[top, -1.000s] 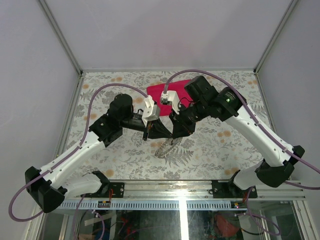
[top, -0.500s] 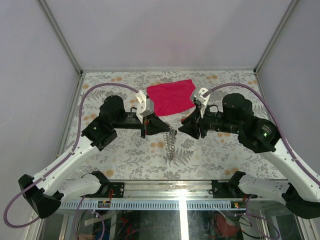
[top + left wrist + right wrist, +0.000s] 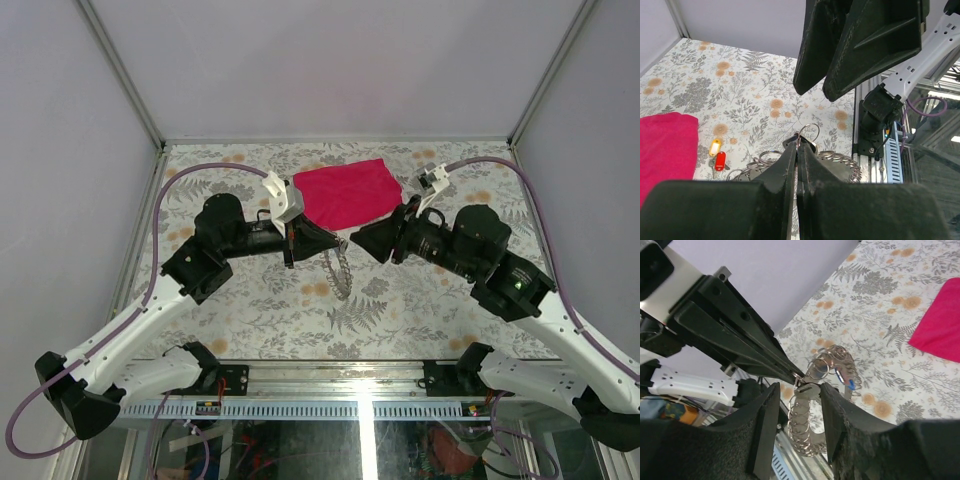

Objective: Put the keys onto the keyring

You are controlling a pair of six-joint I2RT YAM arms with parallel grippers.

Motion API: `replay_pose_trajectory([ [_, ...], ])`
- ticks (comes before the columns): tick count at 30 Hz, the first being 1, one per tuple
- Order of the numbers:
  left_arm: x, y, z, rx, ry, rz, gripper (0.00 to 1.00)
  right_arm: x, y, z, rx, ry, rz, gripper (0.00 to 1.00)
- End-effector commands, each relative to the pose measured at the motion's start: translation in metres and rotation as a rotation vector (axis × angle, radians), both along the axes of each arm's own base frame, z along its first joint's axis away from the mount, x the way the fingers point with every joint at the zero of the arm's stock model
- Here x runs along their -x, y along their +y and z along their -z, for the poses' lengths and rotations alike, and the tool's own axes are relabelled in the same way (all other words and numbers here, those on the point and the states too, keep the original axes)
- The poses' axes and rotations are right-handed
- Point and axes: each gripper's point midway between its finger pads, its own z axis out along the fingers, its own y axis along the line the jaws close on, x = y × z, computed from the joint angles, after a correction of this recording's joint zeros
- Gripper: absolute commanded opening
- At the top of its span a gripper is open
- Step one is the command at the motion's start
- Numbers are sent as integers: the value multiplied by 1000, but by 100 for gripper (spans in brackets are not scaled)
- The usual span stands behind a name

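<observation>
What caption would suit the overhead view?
Left claw pinches a dangling chain of rings; the open right claw faces it.

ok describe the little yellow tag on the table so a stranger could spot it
On the floral table, find the pink cloth. Just off its edge lie two small oval plastic tags, side by side. The yellow tag has a pale window; its neighbour, the red tag, matches it in shape but not colour.
</observation>
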Motion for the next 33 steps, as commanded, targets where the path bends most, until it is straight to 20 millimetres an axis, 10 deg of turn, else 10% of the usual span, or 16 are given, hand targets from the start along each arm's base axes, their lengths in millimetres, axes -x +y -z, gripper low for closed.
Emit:
replay_pose_trajectory([
  [1, -3, 0, -26, 75, -69, -28, 0, -1, 10, -33, -133, 5, -8, 44],
  [20, -5, 0, -23, 65, -68, -30, 0, -2, 26, -13, -61, 64, -67, 29],
  [33, -4, 3, -24, 69, -78, -41, 0, -7, 15, -4, -15, 70, -2, 0],
])
